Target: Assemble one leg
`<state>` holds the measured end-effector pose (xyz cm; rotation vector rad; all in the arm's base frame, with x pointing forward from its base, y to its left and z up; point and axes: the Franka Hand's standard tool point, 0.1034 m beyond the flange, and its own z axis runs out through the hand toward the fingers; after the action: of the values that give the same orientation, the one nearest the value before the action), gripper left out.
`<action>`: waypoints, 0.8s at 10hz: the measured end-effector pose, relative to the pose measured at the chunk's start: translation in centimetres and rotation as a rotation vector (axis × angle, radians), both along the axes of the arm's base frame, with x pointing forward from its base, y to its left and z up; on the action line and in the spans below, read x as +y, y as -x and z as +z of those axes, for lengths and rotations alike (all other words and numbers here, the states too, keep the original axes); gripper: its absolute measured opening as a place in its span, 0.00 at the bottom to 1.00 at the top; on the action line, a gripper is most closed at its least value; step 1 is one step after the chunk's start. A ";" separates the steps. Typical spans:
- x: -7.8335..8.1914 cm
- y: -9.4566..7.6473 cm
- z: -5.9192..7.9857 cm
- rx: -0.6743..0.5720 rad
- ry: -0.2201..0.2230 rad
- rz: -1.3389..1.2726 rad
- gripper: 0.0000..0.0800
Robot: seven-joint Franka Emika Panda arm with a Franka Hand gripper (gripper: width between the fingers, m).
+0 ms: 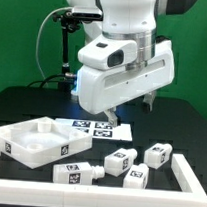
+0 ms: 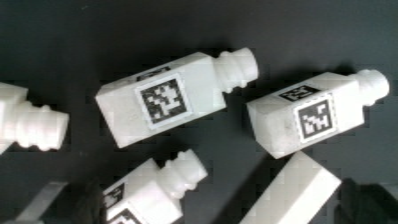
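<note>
White legs [image 1: 116, 161], four, lie near one panel [image 1: 34, 142].

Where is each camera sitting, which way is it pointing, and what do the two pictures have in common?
Exterior view: off the arm, facing it across the table, slightly downward; shows the gripper by the marker board, the panel, the legs.
Wrist view: on the wrist, looking down at legs on the black table; no robot part shows.
Shared: the tagged legs and black table.
</note>
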<state>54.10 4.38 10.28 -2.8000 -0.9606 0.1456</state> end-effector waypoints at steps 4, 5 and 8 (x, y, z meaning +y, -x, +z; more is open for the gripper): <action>2.9 0.3 -1.5 0.005 0.052 -0.372 0.81; 3.2 0.2 -1.8 0.007 0.048 -0.372 0.81; 2.9 0.3 -1.8 0.008 0.049 -0.375 0.81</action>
<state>53.82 7.32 8.44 -2.9596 -0.4211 0.1302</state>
